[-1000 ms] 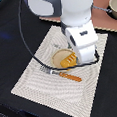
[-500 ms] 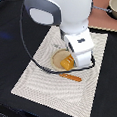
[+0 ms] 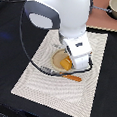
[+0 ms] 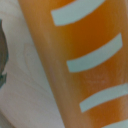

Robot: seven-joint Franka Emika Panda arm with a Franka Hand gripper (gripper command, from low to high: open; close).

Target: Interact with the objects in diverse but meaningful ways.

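An orange-yellow block [image 3: 66, 63] lies in a shallow tan dish [image 3: 56, 58] on the striped placemat [image 3: 36, 81]. In the wrist view the block [image 4: 75, 60] fills the picture at very close range, orange with pale raised stripes, over the dish's pale surface [image 4: 20, 95]. My gripper [image 3: 70, 62] is low over the block, right at the dish. It is open. The red tomato, pale blue cup and dark sausage stick are out of view.
An orange-handled utensil [image 3: 73, 77] lies on the mat just in front of the dish. A cream pot [image 3: 113, 7] stands on a wooden board [image 3: 99, 21] at the exterior view's upper right. Dark tabletop surrounds the mat.
The hand has sunk slightly lower over the dish and the block. Nothing else has moved.
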